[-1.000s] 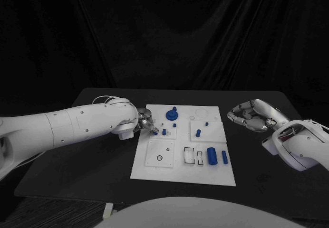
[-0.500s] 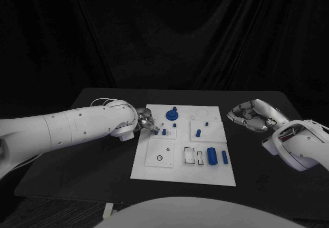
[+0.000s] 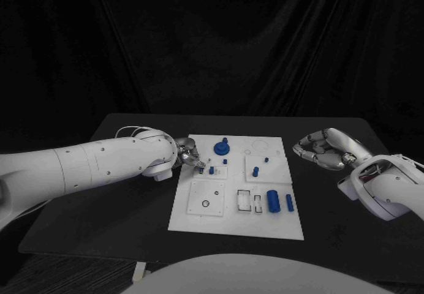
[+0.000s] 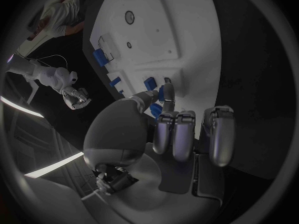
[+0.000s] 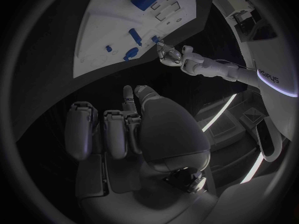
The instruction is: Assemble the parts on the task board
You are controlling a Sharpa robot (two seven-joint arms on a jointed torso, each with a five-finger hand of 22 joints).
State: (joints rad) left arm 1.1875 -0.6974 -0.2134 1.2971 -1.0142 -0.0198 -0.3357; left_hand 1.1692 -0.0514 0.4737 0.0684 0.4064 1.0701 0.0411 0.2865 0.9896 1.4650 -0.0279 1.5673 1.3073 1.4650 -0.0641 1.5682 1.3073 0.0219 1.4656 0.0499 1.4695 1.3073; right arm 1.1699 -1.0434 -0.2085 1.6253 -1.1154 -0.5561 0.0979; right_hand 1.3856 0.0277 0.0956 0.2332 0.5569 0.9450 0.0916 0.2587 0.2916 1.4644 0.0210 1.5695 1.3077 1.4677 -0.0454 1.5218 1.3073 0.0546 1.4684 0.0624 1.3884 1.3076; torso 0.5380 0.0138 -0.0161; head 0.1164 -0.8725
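Note:
The white task board (image 3: 199, 214) lies mid-table. My left hand (image 3: 188, 157) hovers over its upper left part, beside two small blue pegs (image 3: 212, 169). In the left wrist view the thumb and a fingertip (image 4: 169, 100) pinch a small blue peg (image 4: 164, 91) just above the board (image 4: 181, 40), the other fingers curled. My right hand (image 3: 320, 150) hangs off the board's right edge, fingers curled in on nothing. A round blue part (image 3: 222, 147) stands near the board's top. A thick blue cylinder (image 3: 273, 201) and a thin one (image 3: 290, 203) lie at the lower right.
More small blue pegs (image 3: 255, 172) stand on the board's right half. Rectangular slots (image 3: 244, 200) and a round hole (image 3: 206, 203) open in its lower part. Bare black table (image 3: 115, 214) surrounds the board.
My left arm has eased slightly over the board's upper left; the right hand has stayed where it was.

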